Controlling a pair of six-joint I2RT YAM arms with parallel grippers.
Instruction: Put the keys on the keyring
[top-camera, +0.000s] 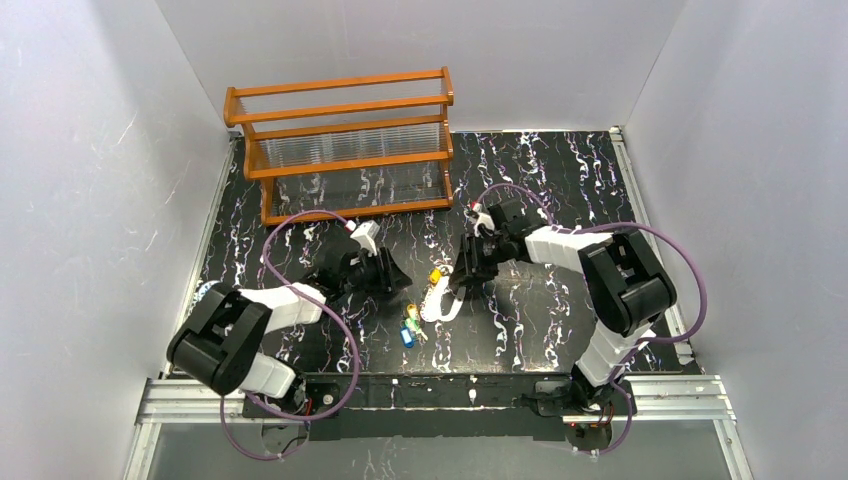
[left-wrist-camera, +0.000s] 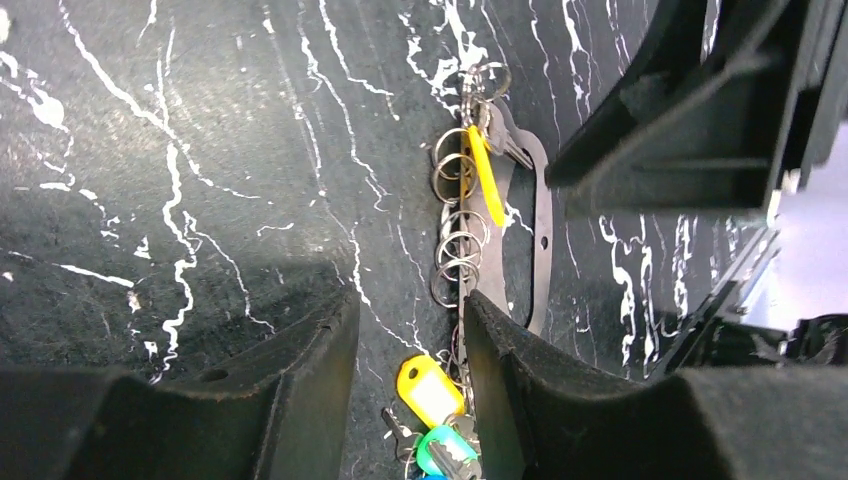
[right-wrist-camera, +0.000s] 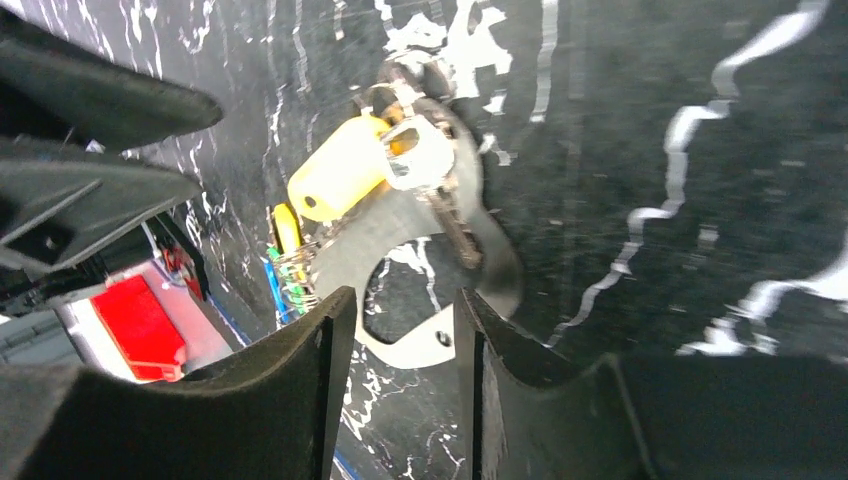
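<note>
The keyring is a flat silvery-grey oval loop lying on the black marbled table, also in the top view and the right wrist view. Several small wire rings and a yellow tag lie along it. Yellow and green keys lie at its near end, clear of my left fingers. Another yellow key sits at its far end. My left gripper is open, just left of the loop. My right gripper is open, with the loop's end between its fingers.
A wooden rack with clear panels stands at the back left. White walls enclose the table on three sides. A metal rail runs along the near edge. Purple cables arc over both arms.
</note>
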